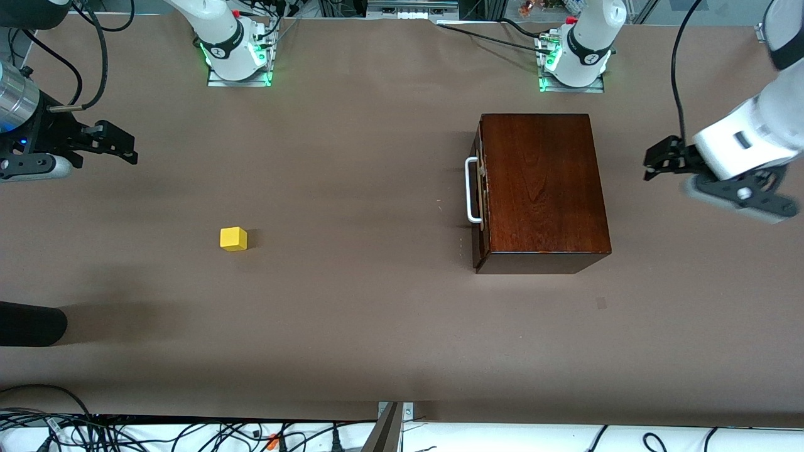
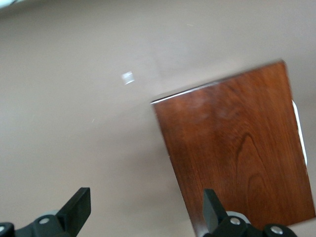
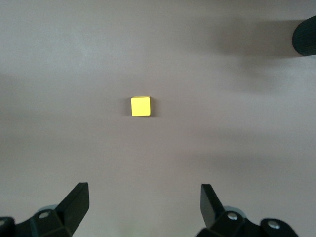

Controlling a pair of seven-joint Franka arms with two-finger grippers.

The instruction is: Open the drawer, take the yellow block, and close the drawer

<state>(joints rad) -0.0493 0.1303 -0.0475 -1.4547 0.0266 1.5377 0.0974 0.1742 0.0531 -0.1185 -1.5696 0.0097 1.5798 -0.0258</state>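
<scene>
On brown matte table: one glossy dark wooden box, rectangular, its drawer shut flush, one white U-shaped metal handle facing the right arm's end. One small yellow block, plain-faced cube, resting on the table well apart from the box. Left gripper: raised at the left arm's end beside the box, fingers spread wide, holding nothing. Right gripper: raised at the right arm's end, fingers spread wide, empty, block lying ahead of the fingertips.

Bare table rings the yellow block; the box stands well apart.
</scene>
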